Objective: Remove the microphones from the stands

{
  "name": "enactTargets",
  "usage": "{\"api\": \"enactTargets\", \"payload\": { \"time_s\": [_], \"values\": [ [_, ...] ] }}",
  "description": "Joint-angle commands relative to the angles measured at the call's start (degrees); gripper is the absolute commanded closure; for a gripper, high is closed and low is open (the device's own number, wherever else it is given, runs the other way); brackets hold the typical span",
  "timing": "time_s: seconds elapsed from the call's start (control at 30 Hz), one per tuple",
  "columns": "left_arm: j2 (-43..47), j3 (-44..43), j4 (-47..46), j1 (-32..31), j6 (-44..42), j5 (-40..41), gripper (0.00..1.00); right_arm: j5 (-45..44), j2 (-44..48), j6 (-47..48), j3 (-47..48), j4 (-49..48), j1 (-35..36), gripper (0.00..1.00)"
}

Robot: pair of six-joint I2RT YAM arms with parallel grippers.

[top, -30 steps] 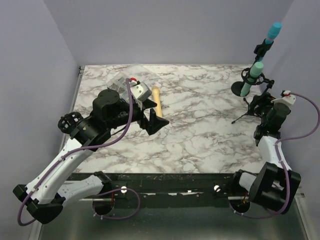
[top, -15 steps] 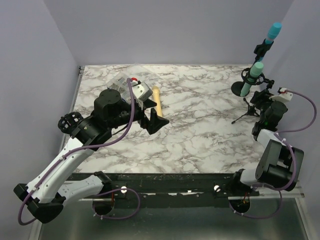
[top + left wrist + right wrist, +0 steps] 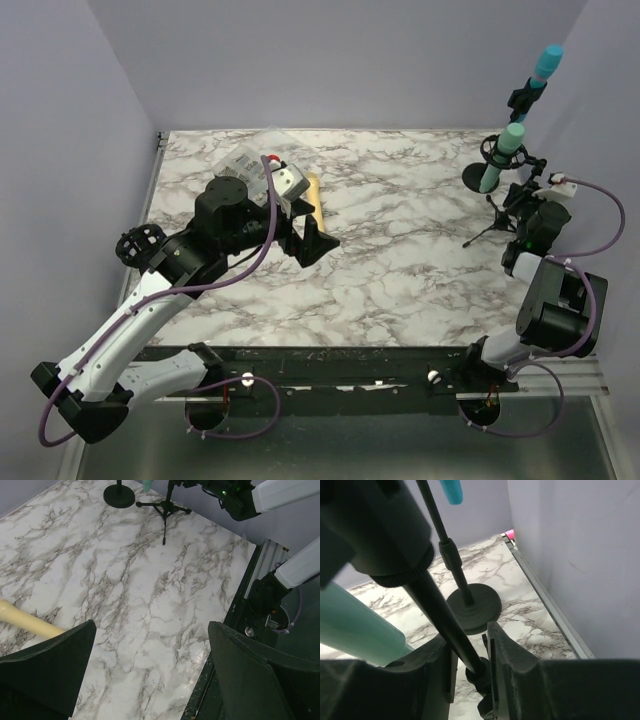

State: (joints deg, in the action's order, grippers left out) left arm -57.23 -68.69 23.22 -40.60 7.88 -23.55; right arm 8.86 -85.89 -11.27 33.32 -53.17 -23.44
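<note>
A teal microphone sits tilted in a black shock mount on a small tripod stand at the table's far right. In the right wrist view the microphone is at the left. My right gripper is closing on the tripod stand's thin black pole, just below the mount, with one finger on each side. A second teal microphone sits high on a round-based stand behind. My left gripper is open and empty above the table's left-middle.
A wooden rolling pin lies under my left wrist. A clear plastic bag lies at the back left. The side wall stands close to the right of the stands. The table's front edge runs below my left gripper.
My right arm has moved slightly down and forward to the tripod stand, and its jaws now sit round the pole. The left arm has shifted slightly.
</note>
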Motion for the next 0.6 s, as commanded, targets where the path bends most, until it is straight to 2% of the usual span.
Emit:
{"api": "enactTargets", "payload": {
  "time_s": [0.0,0.27,0.37,0.57],
  "values": [
    [-0.84,0.35,-0.59,-0.21,-1.2,1.78,0.01,3.41,-1.47,1.18,1.23,-3.96,1.4,0.69],
    [-0.95,0.39,-0.53,-0.27,-1.46,2.47,0.01,3.11,0.16,2.3,0.12,-2.56,5.61,0.87],
    [-1.47,0.31,-0.44,-0.24,-1.28,2.28,0.01,0.29,2.43,4.24,-0.29,1.16,10.08,0.91],
    [-1.91,0.22,-0.41,-0.11,-1.2,2.0,0.01,-0.77,7.0,4.42,-4.44,2.25,19.07,0.96]
  ]
}}
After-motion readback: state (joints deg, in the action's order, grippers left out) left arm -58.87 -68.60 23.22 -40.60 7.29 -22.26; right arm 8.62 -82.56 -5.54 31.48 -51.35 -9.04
